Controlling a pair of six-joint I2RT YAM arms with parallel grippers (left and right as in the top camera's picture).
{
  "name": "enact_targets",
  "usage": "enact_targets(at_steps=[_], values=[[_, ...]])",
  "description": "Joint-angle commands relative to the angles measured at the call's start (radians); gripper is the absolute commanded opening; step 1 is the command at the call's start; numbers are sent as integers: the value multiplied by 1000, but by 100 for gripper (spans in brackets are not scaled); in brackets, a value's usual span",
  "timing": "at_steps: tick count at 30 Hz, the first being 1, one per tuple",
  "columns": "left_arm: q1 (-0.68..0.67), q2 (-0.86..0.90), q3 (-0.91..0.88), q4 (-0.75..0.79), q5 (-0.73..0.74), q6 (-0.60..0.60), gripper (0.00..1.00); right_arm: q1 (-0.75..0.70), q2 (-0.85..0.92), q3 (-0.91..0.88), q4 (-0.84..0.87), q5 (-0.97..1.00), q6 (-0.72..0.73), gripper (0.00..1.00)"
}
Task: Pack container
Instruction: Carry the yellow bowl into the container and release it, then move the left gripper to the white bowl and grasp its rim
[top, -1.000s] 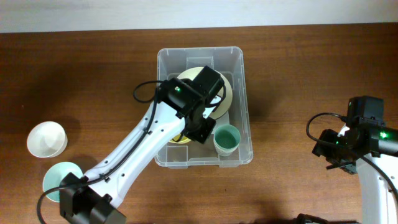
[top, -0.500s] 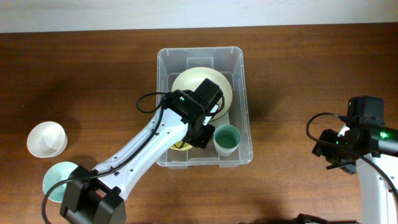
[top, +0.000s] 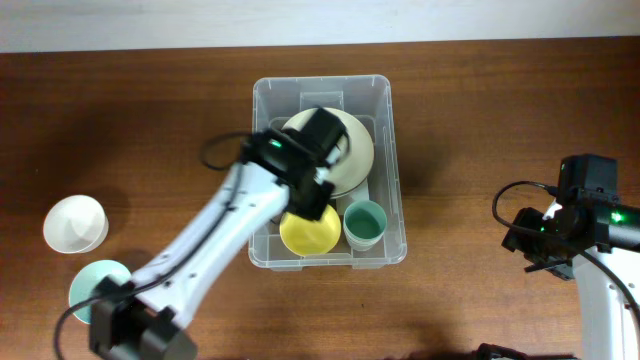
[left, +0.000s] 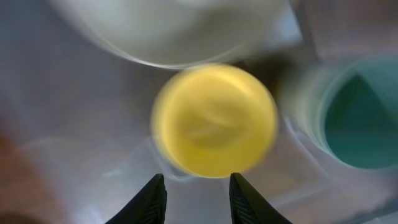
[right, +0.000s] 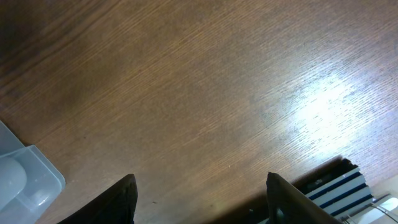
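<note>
The left arm (top: 215, 235) has smooth white links joined by black housings, with a thin black cable (top: 207, 153) looping at its wrist and a small green light (top: 272, 143) beside it. The right arm (top: 606, 300) matches: white link, boxy black joints, green light (top: 617, 217), black cable (top: 497, 207). The left fingers (left: 153, 200) are dark, tapered blades; the right fingers (right: 119, 202) are black too

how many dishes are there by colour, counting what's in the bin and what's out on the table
cream: 1, the cream bowl in the container
yellow: 1, the yellow bowl in the container
green: 2, the green cup in the container and the pale green bowl on the table
white: 1, the white bowl on the table
total: 5
</note>
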Motion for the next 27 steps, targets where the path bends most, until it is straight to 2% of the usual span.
enact_targets(at_steps=[1, 9, 10, 11, 15, 21, 27], values=[[130, -117, 85, -25, -137, -17, 35, -3, 0, -3, 0, -2, -6, 62], [579, -196, 78, -34, -177, -120, 37, -3, 0, -3, 0, -2, -6, 62], [633, -191, 69, -27, -176, -122, 44, -3, 0, -3, 0, -2, -6, 62], [681, -183, 59, -20, -172, -125, 47, -3, 0, -3, 0, -2, -6, 63], [837, -131, -18, 34, -152, -127, 49, -3, 0, -3, 0, -2, -6, 63], [960, -3, -115, 125, -152, -127, 50, -3, 0, -3, 0, -2, -6, 63], [1029, 155, -128, 188, -152, -127, 52, -3, 0, -3, -2, -2, -6, 62]])
